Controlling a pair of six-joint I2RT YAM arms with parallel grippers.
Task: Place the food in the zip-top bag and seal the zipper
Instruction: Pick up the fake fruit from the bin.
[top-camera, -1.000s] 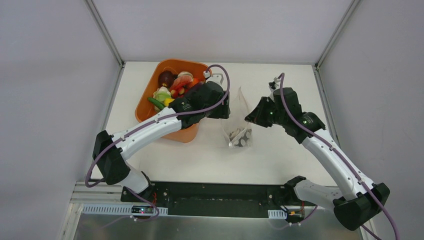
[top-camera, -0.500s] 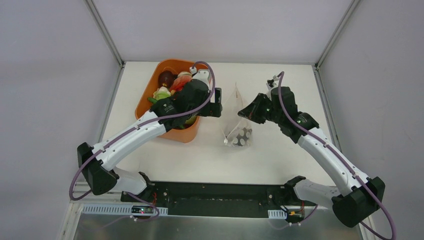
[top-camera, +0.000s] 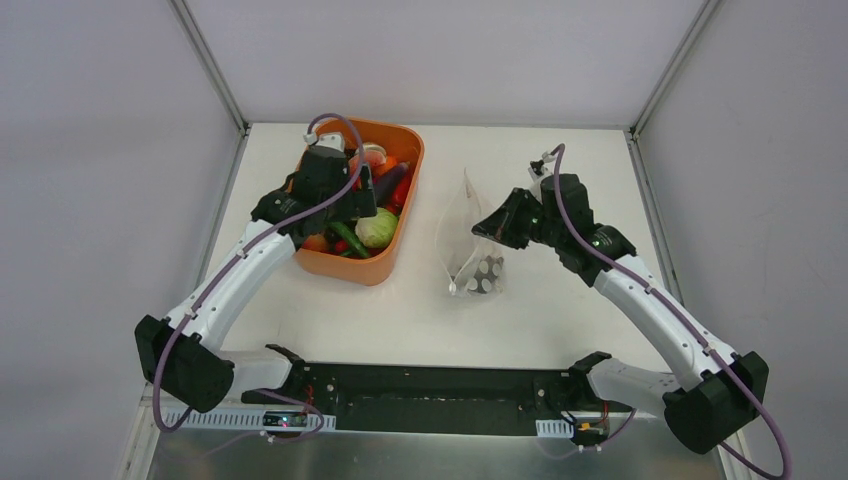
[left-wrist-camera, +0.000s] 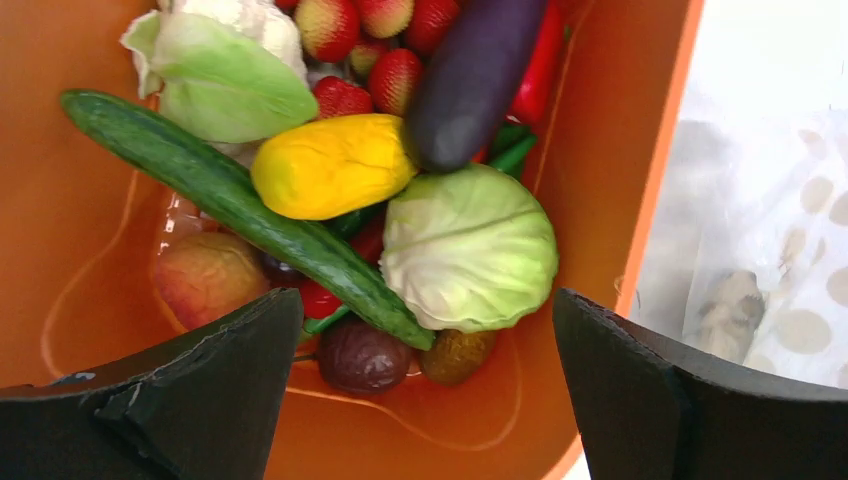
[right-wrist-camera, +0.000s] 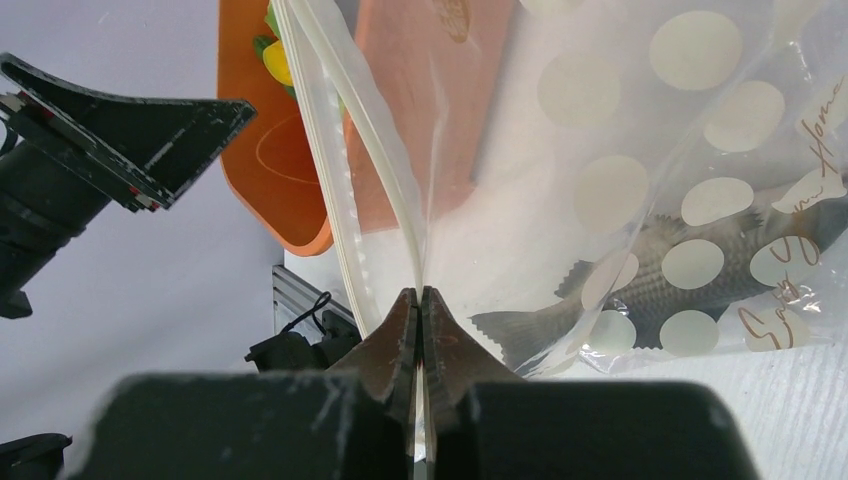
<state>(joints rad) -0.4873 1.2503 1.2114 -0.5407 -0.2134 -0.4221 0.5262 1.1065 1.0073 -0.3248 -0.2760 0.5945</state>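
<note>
My left end effector (left-wrist-camera: 425, 400) has swung back from the bag mouth and now hangs, fingers apart, over the orange tub (top-camera: 372, 270) above the green cabbage (left-wrist-camera: 470, 245), ready for another piece, while my right end effector (right-wrist-camera: 420, 300) stays clamped on the zip-top bag (right-wrist-camera: 640, 200) beside its zipper (right-wrist-camera: 352, 200), holding it upright and open on the worktop (top-camera: 420, 320).

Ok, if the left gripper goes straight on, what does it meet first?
Most likely the green cabbage in the orange tub; the cucumber lies right alongside, and depth is hard to judge.
</note>
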